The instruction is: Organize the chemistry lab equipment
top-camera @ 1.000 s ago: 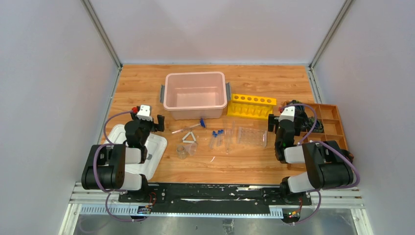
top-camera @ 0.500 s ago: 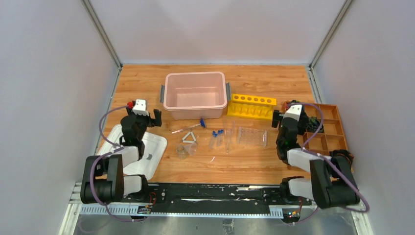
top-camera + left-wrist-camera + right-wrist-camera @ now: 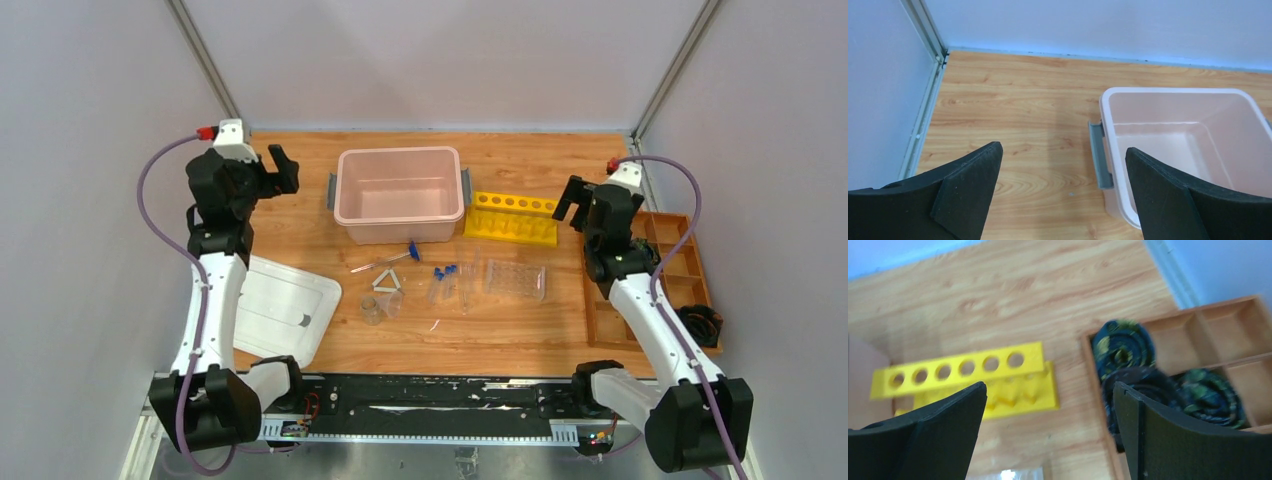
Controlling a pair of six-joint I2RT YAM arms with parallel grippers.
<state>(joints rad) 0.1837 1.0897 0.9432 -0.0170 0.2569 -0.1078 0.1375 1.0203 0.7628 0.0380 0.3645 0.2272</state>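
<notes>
Tubes (image 3: 437,285), cups (image 3: 373,310), well apart from both spread jaws

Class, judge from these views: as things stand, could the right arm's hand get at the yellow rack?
Probably yes. The right hand is open and empty, hovering just right of the yellow rack, with nothing between them; the wooden tray lies on its other side.

— What's sitting on your wooden table (image 3: 300,190)?
— You've got a pink bin (image 3: 400,153), yellow rack (image 3: 512,217), clear tube rack (image 3: 515,280), white lid (image 3: 285,315), wooden tray (image 3: 672,230). Mid-table: blue-capped tubes (image 3: 440,282), cups (image 3: 378,306), rod (image 3: 385,260), triangle (image 3: 386,282).
</notes>
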